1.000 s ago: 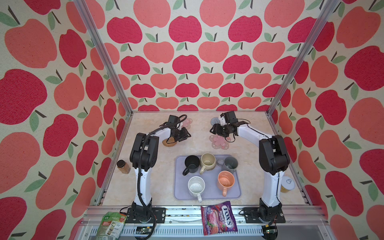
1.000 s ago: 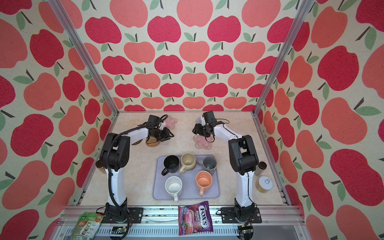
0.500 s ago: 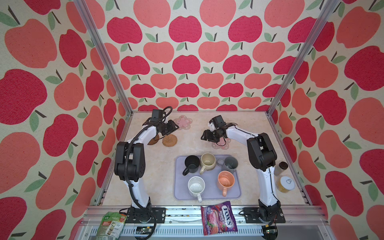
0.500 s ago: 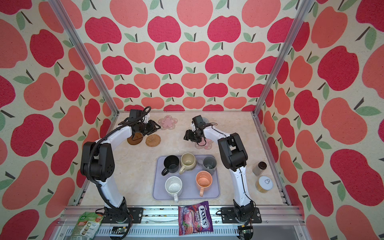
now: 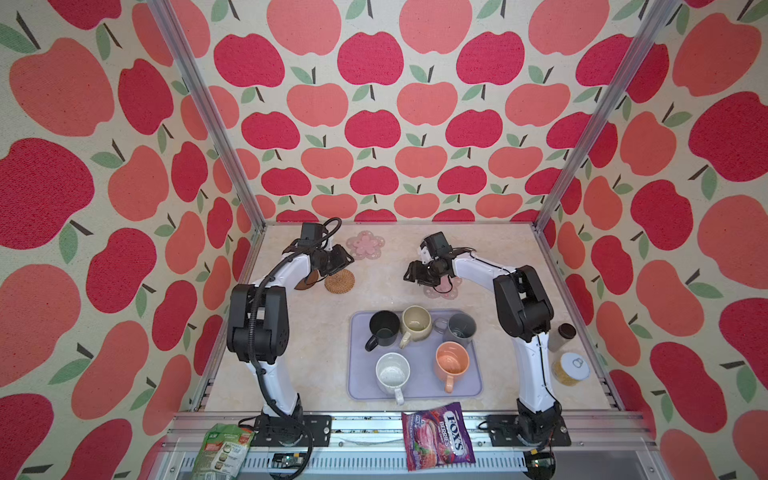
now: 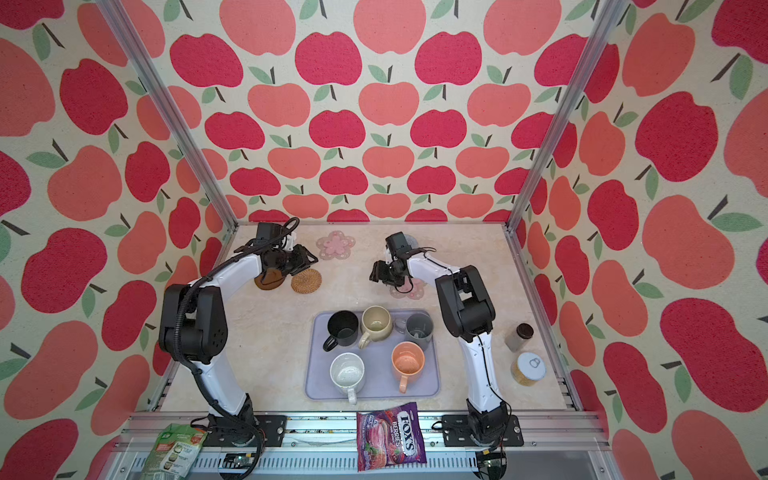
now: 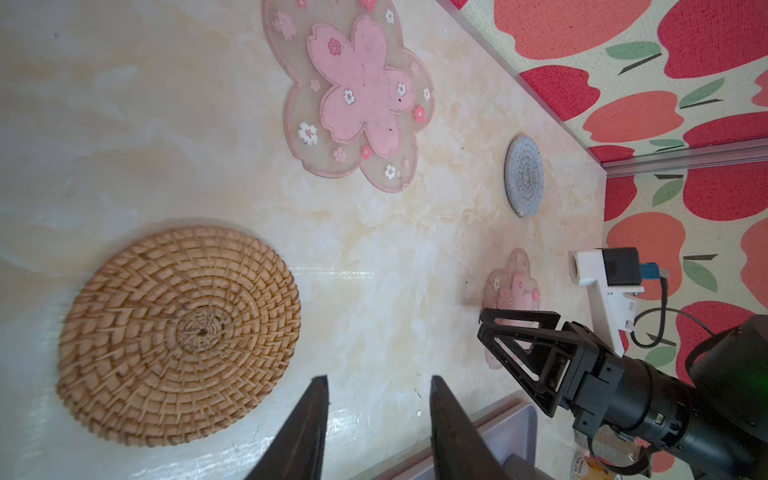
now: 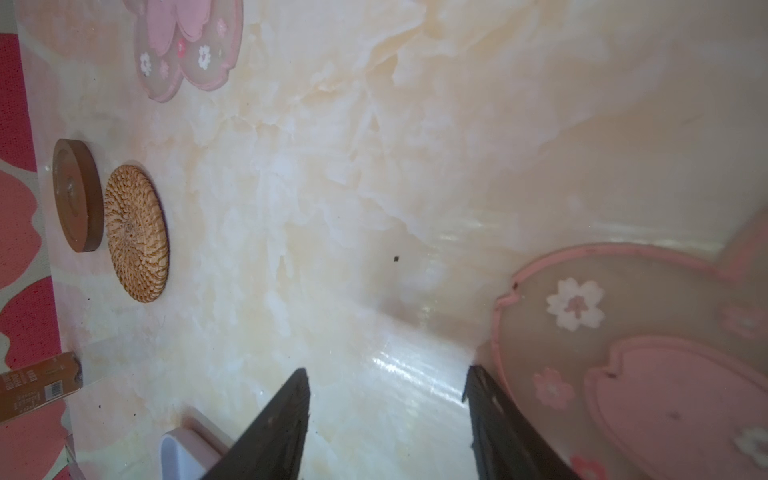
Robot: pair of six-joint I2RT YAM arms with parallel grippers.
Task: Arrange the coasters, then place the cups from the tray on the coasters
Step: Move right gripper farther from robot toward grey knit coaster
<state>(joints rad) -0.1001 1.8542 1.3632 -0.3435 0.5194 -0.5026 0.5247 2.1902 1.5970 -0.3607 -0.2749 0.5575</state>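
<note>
Brown disc (image 5: 303,284) half hidden under left arm (image 5: 286,266) in both top views.

Robotics laboratory test cell, a staged enclosure. Apple-print panels (image 5: 374,124) close the worktop (image 5: 316,332) at 9, 12 and 3 o'clock, held by bare aluminium posts (image 5: 208,116). Two white-and-black arms, the left arm (image 5: 257,324) and the right arm (image 5: 523,307), are bolted to a slotted metal rail (image 5: 374,424) at 6 o'clock, cables exposed.

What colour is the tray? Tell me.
The tray is plain lavender; a top view shows it best.
</note>
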